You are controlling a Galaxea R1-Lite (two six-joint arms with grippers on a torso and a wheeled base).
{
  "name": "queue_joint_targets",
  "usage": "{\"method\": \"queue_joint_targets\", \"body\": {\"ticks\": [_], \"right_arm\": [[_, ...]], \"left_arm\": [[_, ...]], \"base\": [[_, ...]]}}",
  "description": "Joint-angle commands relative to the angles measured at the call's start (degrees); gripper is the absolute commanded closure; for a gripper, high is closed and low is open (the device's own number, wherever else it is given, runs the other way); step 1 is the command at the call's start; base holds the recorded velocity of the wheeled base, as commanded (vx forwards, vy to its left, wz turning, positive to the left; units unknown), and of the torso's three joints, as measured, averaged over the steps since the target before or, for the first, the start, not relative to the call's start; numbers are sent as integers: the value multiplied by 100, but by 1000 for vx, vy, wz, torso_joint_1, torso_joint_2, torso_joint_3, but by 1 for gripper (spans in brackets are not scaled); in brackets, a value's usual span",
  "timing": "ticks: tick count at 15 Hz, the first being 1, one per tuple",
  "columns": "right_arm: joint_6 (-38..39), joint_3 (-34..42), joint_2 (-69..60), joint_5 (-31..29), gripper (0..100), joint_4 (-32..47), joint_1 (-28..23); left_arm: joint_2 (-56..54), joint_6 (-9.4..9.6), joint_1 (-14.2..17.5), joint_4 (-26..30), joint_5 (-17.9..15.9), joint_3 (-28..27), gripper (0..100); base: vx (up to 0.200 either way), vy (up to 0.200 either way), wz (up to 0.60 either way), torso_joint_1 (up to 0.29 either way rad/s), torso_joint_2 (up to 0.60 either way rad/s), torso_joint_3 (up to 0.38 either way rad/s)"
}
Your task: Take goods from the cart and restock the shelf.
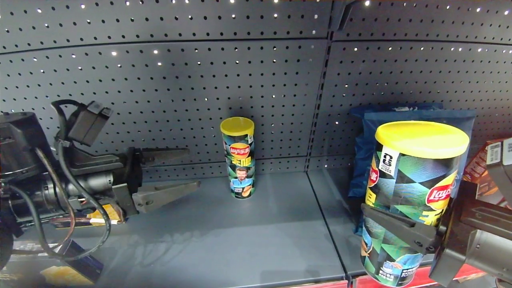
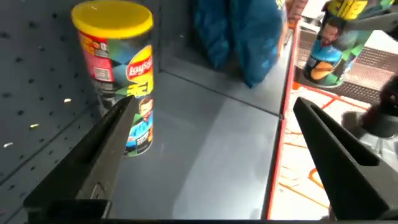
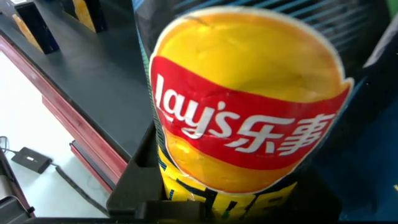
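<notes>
Chip can (image 1: 416, 180) with the yellow lid is clamped in the right gripper (image 1: 404, 234). It's held upright at the front edge of the shelf (image 1: 260, 232), over the right-hand bay and just in front of the blue bags (image 1: 420, 116) leaning at the back. The jaws bite it around mid-body, just below the logo, so about as much of the tube sticks up above the grip as below. Left gripper (image 1: 192, 168) is spread wide with nothing in it. It hangs above the left part of the shelf, pointing at a second can (image 1: 239, 158) that stands near the back panel (image 1: 180, 80), well apart from the fingers. Handling-wise, my guess is these tubes are light, thin cardboard with a glossy wrap. That makes them fairly stiff but easy to dent if squeezed hard, and a bit slick. Crisps inside, so no banging it down. Tall and narrow means it tips easily, and with a low grip the top can swing, so a hold around mid-body seems safer. Stay off the lid, it looks like a soft snap-on cap. Getting it flat on its base before letting go looks like the fussy bit. There's also a red box (image 1: 480, 164) just right of the bags to keep clear of.
</notes>
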Motion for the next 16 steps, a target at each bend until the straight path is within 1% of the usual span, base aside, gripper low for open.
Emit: {"method": "queue_joint_targets", "body": {"ticks": [1, 2, 3, 4, 8, 11, 13, 15, 16], "right_arm": [[-4, -9, 49, -2, 100, -3, -3], [-4, -9, 49, -2, 100, -3, -3], [5, 9, 49, -2, 100, -3, -3], [5, 26, 49, -2, 100, -3, -3], [5, 79, 14, -2, 100, -12, -11], [5, 70, 58, 7, 100, -3, -3], [5, 79, 58, 7, 100, -3, -3], [5, 114, 49, 7, 100, -12, -3], [5, 114, 49, 7, 100, -3, -3]], "left_arm": [[577, -8, 6, -222, -59, -14, 0], [656, -8, -2, -310, -68, -22, 0], [929, -17, -2, -618, -182, -128, 0], [1131, -17, -2, -811, -200, -268, 0], [1500, 1, -46, -925, -209, -682, 0], [1790, 1, -99, -1215, -217, -813, 0], [1966, -8, -99, -1391, -305, -875, 0], [2071, -8, -99, -1417, -332, -945, 0], [2186, -8, -99, -1417, -332, -1103, 0]], "base": [[0, 0, 0, 0, 0, 0], [0, 0, 0, 0, 0, 0], [0, 0, 0, 0, 0, 0], [0, 0, 0, 0, 0, 0], [0, 0, 0, 0, 0, 0], [0, 0, 0, 0, 0, 0], [0, 0, 0, 0, 0, 0], [0, 0, 0, 0, 0, 0], [0, 0, 0, 0, 0, 0]]}}
